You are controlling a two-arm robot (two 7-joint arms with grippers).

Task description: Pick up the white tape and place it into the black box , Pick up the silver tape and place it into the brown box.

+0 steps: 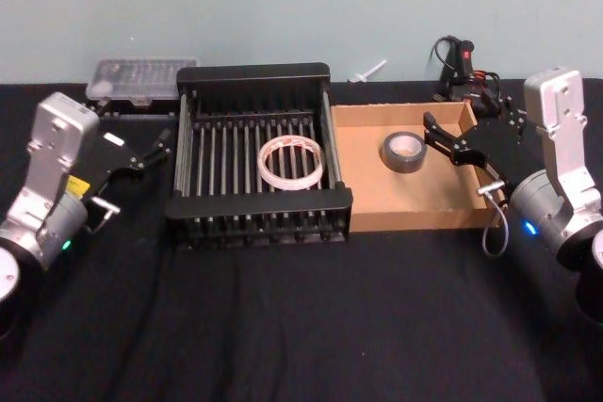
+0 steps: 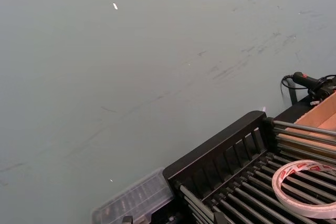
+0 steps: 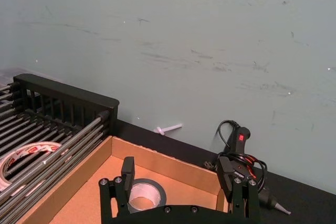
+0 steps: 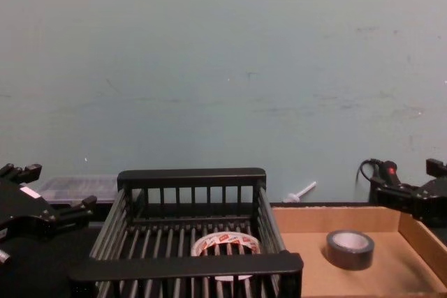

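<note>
One white tape [image 1: 292, 161] in black box [image 1: 254, 75], one silver tape [image 1: 403, 152] in brown box [image 1: 415, 217]; my left gripper [image 1: 151, 151] and right gripper [image 1: 443, 138] both spread wide, empty; right wrist cam adds a glue gun [image 3: 239, 145]

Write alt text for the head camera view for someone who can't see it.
The white tape lies flat in the black box, and the silver tape lies in the brown box beside it on a black table. The left gripper and right gripper hover open at the outer sides.
</note>
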